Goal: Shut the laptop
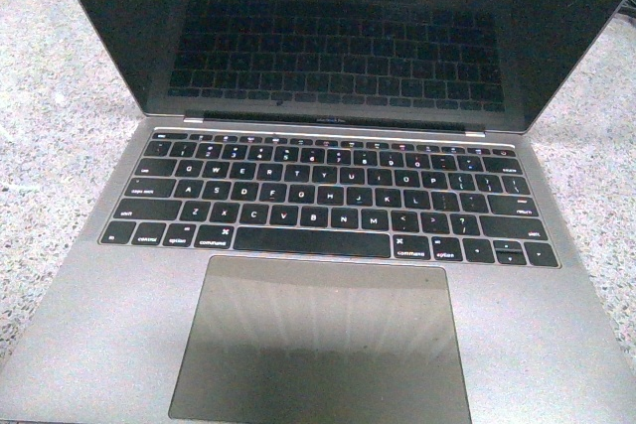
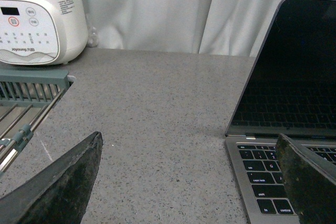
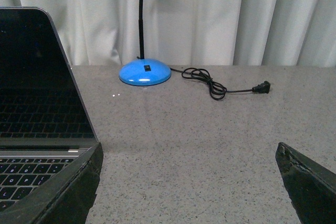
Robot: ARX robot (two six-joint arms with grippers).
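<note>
The laptop [image 1: 328, 245] stands open in the front view, grey metal with black keys, a big trackpad and a dark glossy screen tilted back. Neither gripper shows in the front view. In the left wrist view the laptop [image 2: 294, 103] is at the right; my left gripper [image 2: 191, 150] is open and empty, low over the counter beside the laptop's left edge, one finger in front of its keys. In the right wrist view the laptop [image 3: 37, 93] is at the left; my right gripper [image 3: 189, 153] is open and empty over the counter beside its right edge.
A speckled grey counter [image 1: 60, 126] bears everything. A white kitchen appliance [image 2: 39, 19] and a green dish rack [image 2: 29, 95] stand left of the laptop. A blue desk lamp [image 3: 144, 72] with a loose black cord [image 3: 220, 87] stands to its right. White curtains hang behind.
</note>
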